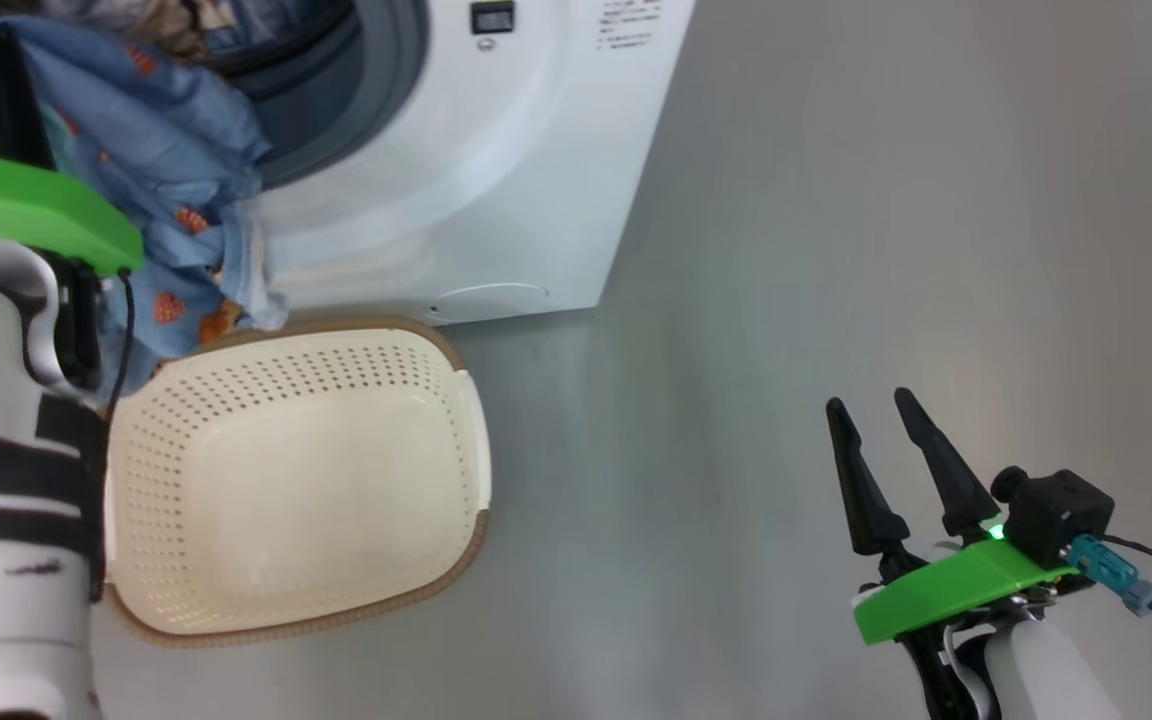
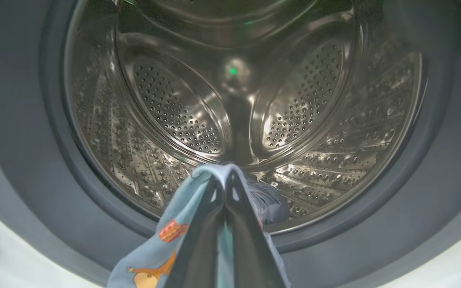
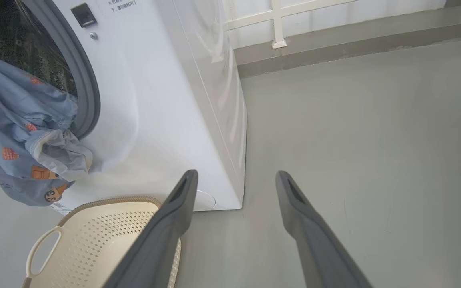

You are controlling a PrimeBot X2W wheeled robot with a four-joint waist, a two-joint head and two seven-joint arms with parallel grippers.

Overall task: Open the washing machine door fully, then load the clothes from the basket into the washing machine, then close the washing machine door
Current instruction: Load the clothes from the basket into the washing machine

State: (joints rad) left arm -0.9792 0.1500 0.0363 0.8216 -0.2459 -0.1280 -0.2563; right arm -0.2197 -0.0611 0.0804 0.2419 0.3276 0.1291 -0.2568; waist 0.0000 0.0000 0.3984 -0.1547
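Clothes [image 1: 171,170]: light blue printed garment, pinched in the closed left end effector [image 2: 224,186] at the mouth of the steel drum [image 2: 230,100]; fabric trails over the grey gasket [image 2: 34,168] and hangs down the white front of the washing machine [image 1: 496,180], lowest fold just above the far rim of the basket [image 1: 296,480]; basket on the floor [image 1: 836,250], close against the machine's front; right end effector [image 1: 870,400] spread wide above the floor, well apart to the right.
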